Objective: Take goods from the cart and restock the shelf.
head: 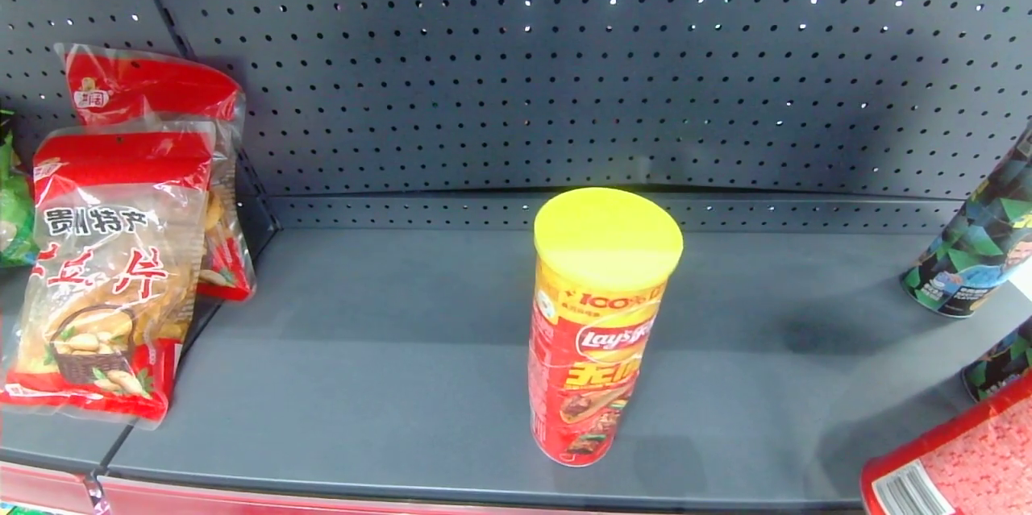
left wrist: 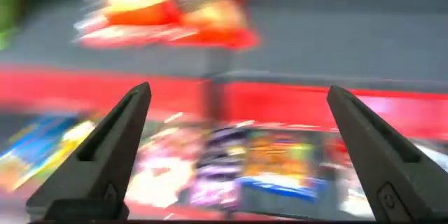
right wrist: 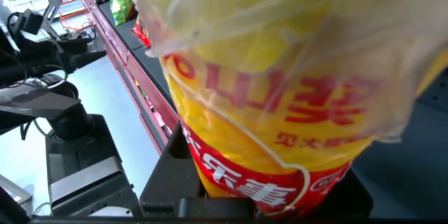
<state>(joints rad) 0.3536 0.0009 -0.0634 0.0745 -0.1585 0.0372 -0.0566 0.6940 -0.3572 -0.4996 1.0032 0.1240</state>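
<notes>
Left gripper [left wrist: 238, 89]: fingers spread wide, empty, free for a pick. Red-and-clear plastic snack bags [head: 113, 257] lean at the grey metal shelf [head: 387, 354] left edge. Red cylindrical can with yellow plastic lid [head: 601, 321] stands upright near the front edge, label outward. Right gripper [right wrist: 266, 196]: fingers clamp a yellow-and-red plastic-wrapped package [right wrist: 280, 77], presumably for shelving.

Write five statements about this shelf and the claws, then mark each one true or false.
1. The chip canister stands upright on the shelf. True.
2. Its lid is red. False: the lid is yellow.
3. The left claw is shut on a bag. False: its fingers are spread with nothing between them.
4. Red snack bags stand at the left of the shelf. True.
5. The right claw grips a yellow and red packet. True.
</notes>
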